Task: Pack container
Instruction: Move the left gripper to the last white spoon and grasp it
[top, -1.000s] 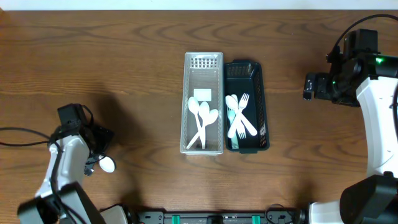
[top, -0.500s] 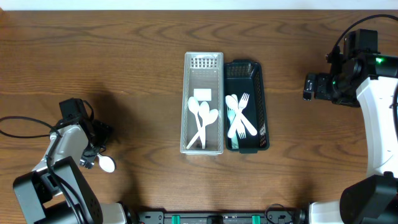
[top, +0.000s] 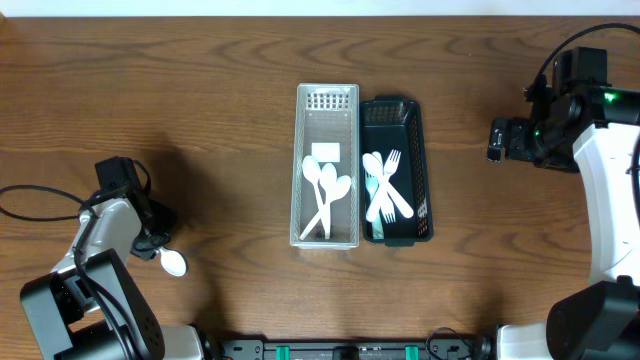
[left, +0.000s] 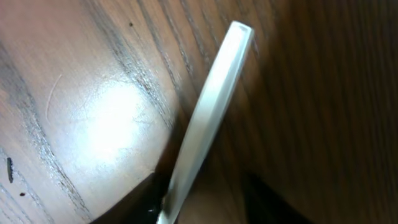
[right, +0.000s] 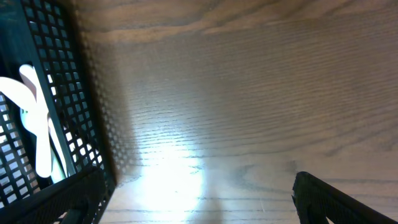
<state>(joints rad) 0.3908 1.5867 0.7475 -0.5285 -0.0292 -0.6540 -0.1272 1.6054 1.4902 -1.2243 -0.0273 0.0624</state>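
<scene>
Centre of the table (top: 200, 100): clear container (top: 327, 108) holds 3 white spoons (top: 325, 190) and a white label; their handles cross toward its lower left corner. Touching its right side, the black basket (top: 405, 120) holds white forks (top: 392, 190) with at least 1 spoon among them. 1 loose spoon (top: 173, 263) lies on the table at the lower left of the overhead frame, well apart from both containers.

Against 1.0 s ago, the left pincer has dropped toward the loose spoon; the spoon bowl, both containers and the right arm sit where they were.

Left pincer (top: 152, 240) is low over the table, fingers spread, with the spoon handle (left: 211, 106) running up between them, close against the picture-left finger (left: 134, 202). Right pincer (top: 497, 140) hangs at the right of the frame, pointing toward the basket, fingers wide apart, pinching nothing.
</scene>
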